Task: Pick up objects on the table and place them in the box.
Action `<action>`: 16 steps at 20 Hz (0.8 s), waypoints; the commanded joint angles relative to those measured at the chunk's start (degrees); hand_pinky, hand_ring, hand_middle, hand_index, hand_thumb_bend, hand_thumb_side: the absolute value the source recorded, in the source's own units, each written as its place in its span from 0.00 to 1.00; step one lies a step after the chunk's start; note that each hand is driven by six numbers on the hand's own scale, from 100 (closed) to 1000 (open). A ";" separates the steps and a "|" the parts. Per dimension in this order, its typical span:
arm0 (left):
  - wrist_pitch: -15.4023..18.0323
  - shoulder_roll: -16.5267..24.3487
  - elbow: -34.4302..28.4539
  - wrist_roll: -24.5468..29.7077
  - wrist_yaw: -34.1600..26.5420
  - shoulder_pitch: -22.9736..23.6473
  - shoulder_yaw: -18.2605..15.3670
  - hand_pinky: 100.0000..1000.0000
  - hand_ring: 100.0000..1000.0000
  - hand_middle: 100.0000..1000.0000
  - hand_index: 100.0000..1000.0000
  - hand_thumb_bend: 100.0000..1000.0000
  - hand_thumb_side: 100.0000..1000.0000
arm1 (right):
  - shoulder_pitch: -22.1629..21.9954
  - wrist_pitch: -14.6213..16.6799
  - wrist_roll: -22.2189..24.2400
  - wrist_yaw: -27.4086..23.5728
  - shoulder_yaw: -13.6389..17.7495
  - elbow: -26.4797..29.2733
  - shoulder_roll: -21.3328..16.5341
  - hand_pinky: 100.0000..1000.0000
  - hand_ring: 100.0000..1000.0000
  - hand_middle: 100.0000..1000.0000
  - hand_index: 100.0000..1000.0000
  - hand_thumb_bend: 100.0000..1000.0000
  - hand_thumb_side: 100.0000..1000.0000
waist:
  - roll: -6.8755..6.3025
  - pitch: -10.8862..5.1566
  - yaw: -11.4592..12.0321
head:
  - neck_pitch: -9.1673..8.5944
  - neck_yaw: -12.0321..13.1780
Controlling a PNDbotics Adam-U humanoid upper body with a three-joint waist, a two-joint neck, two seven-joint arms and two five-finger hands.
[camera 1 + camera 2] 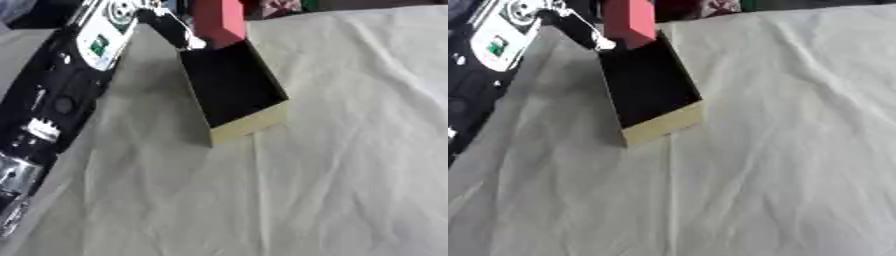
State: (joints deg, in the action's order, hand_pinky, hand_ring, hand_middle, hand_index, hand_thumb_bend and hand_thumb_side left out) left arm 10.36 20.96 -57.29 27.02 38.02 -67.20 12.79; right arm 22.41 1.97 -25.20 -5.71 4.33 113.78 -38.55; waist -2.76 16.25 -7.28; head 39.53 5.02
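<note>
An open box (234,85) with a black inside and pale yellow walls lies askew on the white cloth, its long side running away from me. A red block (217,20) stands upright over the box's far end, its lower end at the rim. My left hand (175,31) reaches in from the upper left, with dark fingers curled against the block's left side. The hand's far side is hidden behind the block. My right hand shows in neither view.
My left arm (52,95), black with silver joints and a white cover, runs down the left edge. A wrinkled white cloth (341,165) covers the table. Some coloured things (721,7) sit at the far edge behind the box.
</note>
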 commanded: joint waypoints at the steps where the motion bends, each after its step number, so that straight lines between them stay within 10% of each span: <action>1: 3.27 0.15 1.65 0.64 0.82 -1.58 -1.51 0.54 0.55 0.62 0.61 0.19 0.04 | 0.96 0.03 0.21 -0.34 0.36 0.81 -1.04 0.85 0.81 0.76 0.79 0.00 0.32 | -0.72 -1.24 -0.31 | 0.56 -0.07; 4: 7.04 0.01 2.92 1.05 1.07 -1.79 -2.31 0.59 0.60 0.66 0.67 0.24 0.03 | 1.27 0.07 0.27 -0.40 0.30 0.81 -1.01 0.85 0.81 0.76 0.79 0.00 0.32 | -0.86 -1.06 -0.66 | 0.61 -0.08; 10: 12.39 0.04 3.74 -1.99 8.00 -1.86 -3.04 0.72 0.76 0.81 0.91 0.69 0.00 | 1.40 0.07 0.30 -0.39 0.31 0.81 -0.87 0.85 0.81 0.76 0.79 0.00 0.32 | -1.05 -0.65 -1.09 | 0.33 -0.10; 16: 14.36 -0.37 3.99 -12.20 13.25 -1.60 -4.15 0.72 0.78 0.83 1.00 0.84 0.24 | 1.38 -0.10 0.29 -0.37 0.34 0.81 -0.54 0.85 0.81 0.75 0.79 0.00 0.32 | -1.15 -0.34 -1.33 | 0.18 -0.11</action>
State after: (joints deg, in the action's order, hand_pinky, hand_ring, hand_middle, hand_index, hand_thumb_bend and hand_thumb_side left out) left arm 24.49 20.11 -52.90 17.01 50.31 -67.56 9.55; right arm 23.18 1.81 -24.98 -5.88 4.20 113.78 -38.07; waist -3.35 16.32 -8.54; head 39.72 4.89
